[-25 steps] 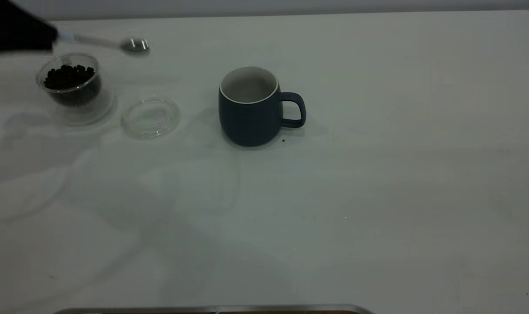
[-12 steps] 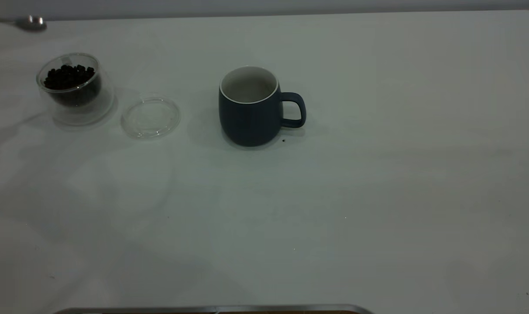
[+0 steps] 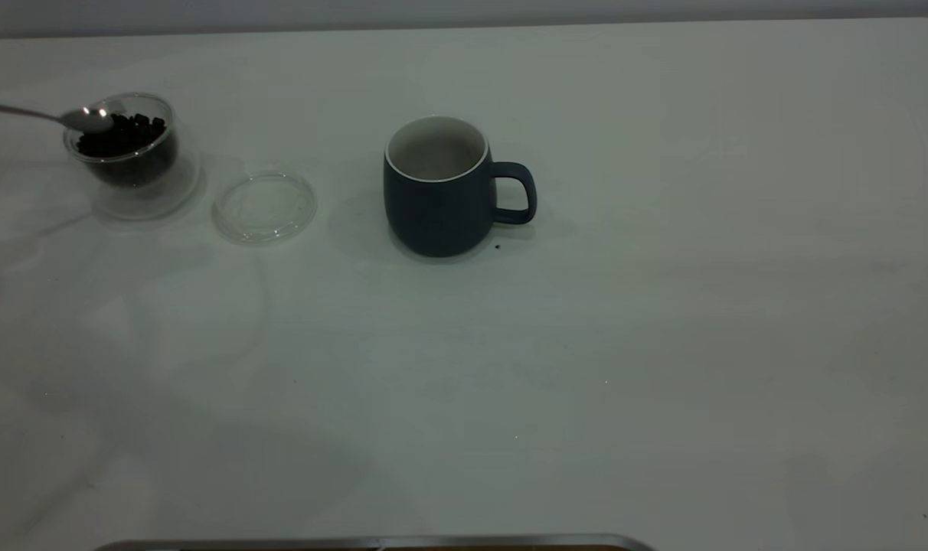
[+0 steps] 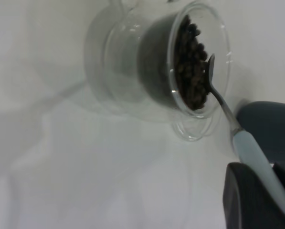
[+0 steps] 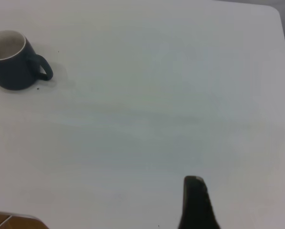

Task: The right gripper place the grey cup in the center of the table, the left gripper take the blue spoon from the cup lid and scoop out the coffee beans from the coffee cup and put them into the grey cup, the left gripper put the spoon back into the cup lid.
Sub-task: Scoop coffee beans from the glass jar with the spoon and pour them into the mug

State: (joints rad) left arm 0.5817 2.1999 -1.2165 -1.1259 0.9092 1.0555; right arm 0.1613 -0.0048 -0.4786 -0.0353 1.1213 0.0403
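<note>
while left hand (image 4: 264, 191) grips blue spoon (image 4: 237, 136), bowl pointing into coffee cup (image 4: 180, 62)

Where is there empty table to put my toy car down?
The white table is bare right of the dark blue-grey mug and all along the near side. It is crowded far left, around the clear glass cup of beans and the glass lid.

Wide white table (image 3: 663, 344) (few dark specks), grey wall (image 3: 464, 11) behind
</note>
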